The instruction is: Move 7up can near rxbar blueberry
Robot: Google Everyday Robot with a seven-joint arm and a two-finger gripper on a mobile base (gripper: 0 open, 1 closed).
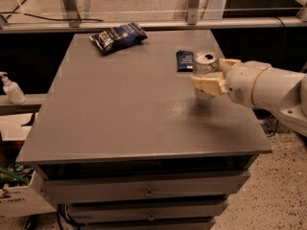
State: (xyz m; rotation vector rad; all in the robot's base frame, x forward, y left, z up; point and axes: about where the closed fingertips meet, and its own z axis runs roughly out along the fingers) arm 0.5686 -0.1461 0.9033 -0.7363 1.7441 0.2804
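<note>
At the front, the grey table point(120, 119) has drawers point(144, 188) under its near edge. The near half of the top has nothing to do with this job.

Go a bit farther, close to the right edge, and there is the gripper point(209, 74). It comes in from the right on a fat white arm point(268, 87). Its two tan fingers point(207, 85) are squeezed on the can point(205, 61), one on each side. The can stands up straight with its silver top showing. It looks lifted a little off the table, with a dark shadow under it.

Just past the can, and a bit to its left, lies the bar point(184, 60). It is flat and dark blue, and it sits toward the far right corner. The can is very near it now, almost touching in this view.

So the job looks almost done. What is left is to put the can down. To do it well, the gripper should go down slowly and hold the can straight so it does not tip. It should not push any farther left, or the can may bump the bar and slide it. It should also stay away from the right edge. The fingers should open only when the can's bottom is flat on the table. Then the gripper should pull back to the right, so the fingers do not knock the can over.

Far away, by the far edge and more to the left, lies a chip bag point(118, 36). It is not the bar, so leave it alone.
</note>
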